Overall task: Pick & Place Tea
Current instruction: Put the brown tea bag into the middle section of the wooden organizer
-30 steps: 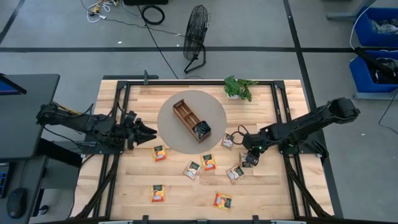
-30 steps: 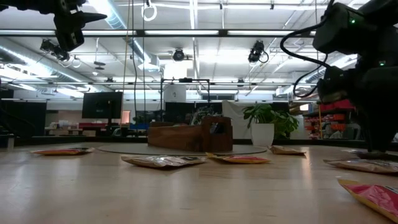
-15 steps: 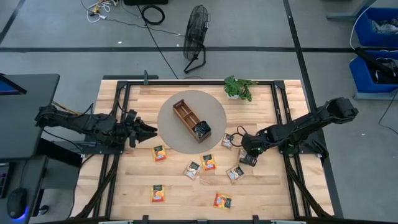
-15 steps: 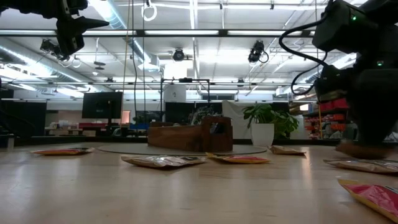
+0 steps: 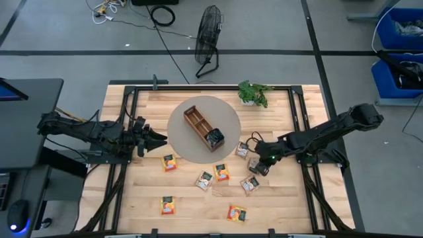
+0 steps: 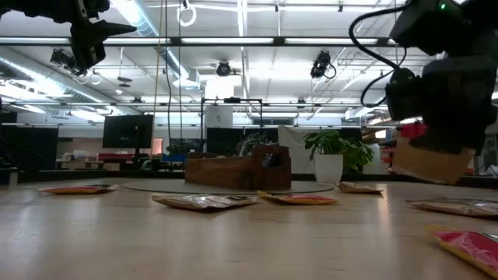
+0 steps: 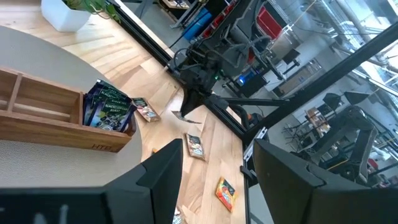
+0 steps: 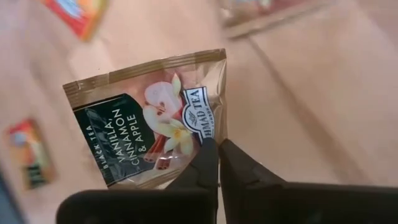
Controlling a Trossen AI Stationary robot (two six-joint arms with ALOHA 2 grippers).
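Transport looks like the step in hand: the right gripper [image 5: 256, 165] has its two fingers pinched together on one edge of a vanilla, cinnamon and apple tea sachet [image 8: 152, 118], and the low view shows that sachet [image 6: 430, 162] hanging tilted, clear of the table [image 5: 284, 198]. Seen from above, the gripper is at about four o'clock from the wooden tray [image 5: 203, 128], which sits on a round grey mat [image 5: 228, 118] with dark blue-teal sachets [image 5: 214, 138] already stacked in its nearest end compartment. The tray's other two compartments look empty.

The next move, as I judge it, calls for carrying the sachet toward ten o'clock, over the mat and above a tray compartment, then lowering before letting go. The grip is only on a margin, so the packet may swing or slip; a steady path would help.

Loose sachets remain on the boards at about six o'clock from the tray, among them orange-yellow ones [image 5: 169, 162], so much of the task is still ahead.

The left gripper [image 5: 158, 139] waits at nine o'clock from the tray, its fingers apart and empty.
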